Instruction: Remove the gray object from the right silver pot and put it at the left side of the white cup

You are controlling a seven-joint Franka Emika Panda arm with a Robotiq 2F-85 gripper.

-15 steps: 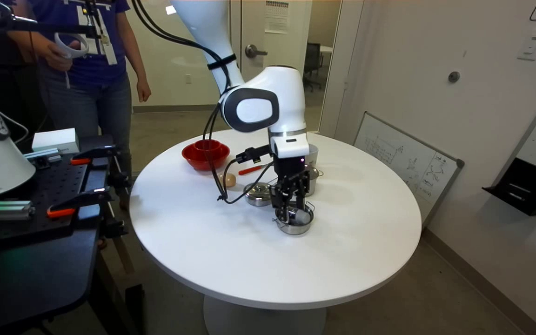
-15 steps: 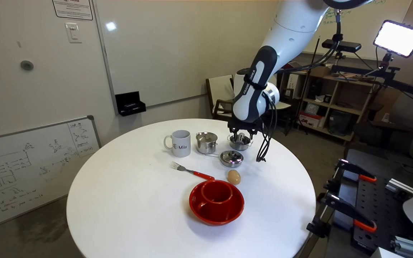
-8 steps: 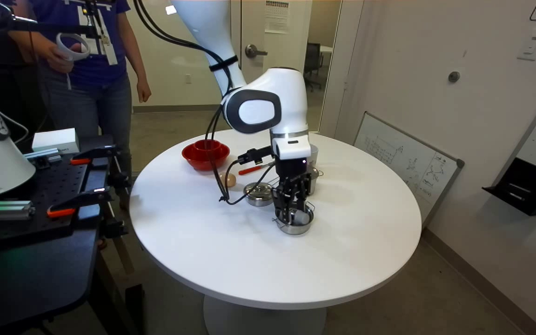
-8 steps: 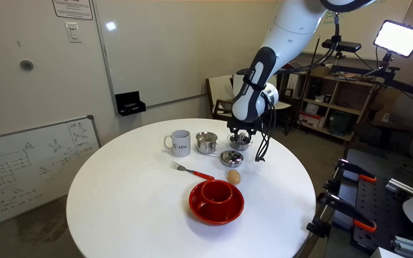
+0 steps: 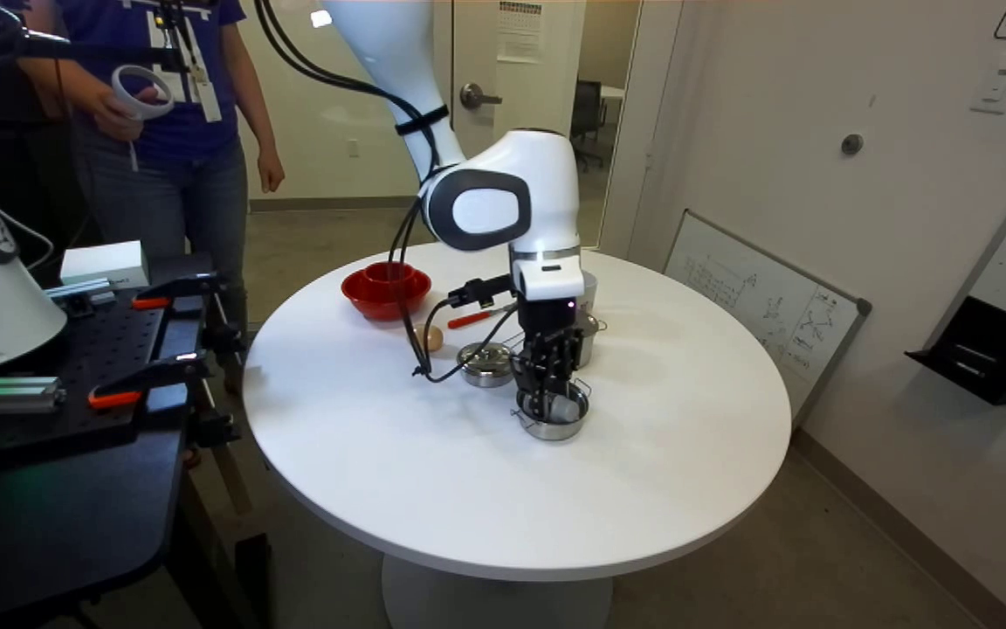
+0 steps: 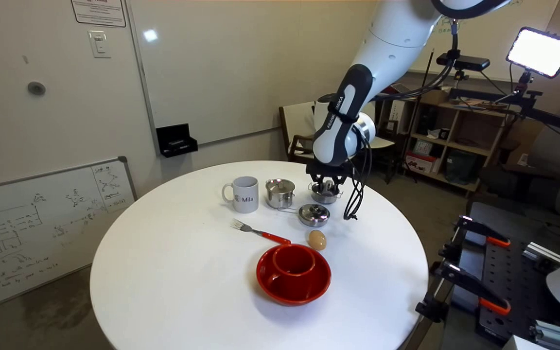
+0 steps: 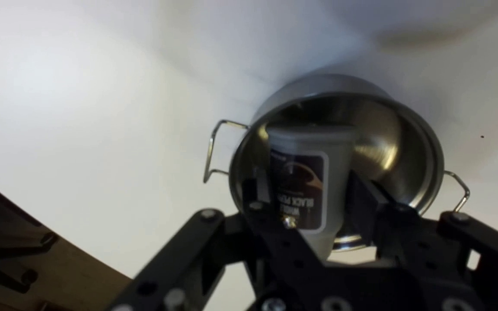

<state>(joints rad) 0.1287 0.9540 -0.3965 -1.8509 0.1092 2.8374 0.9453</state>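
Observation:
The gray object [image 7: 335, 172] is a gray container with a dark label, standing tilted in the open silver pot [image 7: 398, 142]. The pot has wire handles and also shows in both exterior views [image 5: 553, 431] [image 6: 323, 199]. My gripper [image 7: 307, 192] reaches down into the pot with one finger on each side of the gray object, and both fingers appear to touch it. The gripper also shows in both exterior views [image 5: 555, 404] [image 6: 327, 188], mostly covering the object. The white cup [image 6: 246, 195], a mug with a logo, stands upright beyond the lidded pot; the arm partly hides it in an exterior view [image 5: 589, 290].
A tall lidded silver pot [image 6: 280, 195] stands between the cup and the open pot. A low lidded pan [image 6: 314, 215] sits close to the open pot. An egg [image 6: 317, 240], a red-handled fork [image 6: 275, 237] and a red bowl [image 6: 293, 294] holding a red cup lie farther along the round table.
The gripper fingers have closed from wide apart onto the gray object. The arm has hardly moved. The pot and the other things have not moved.

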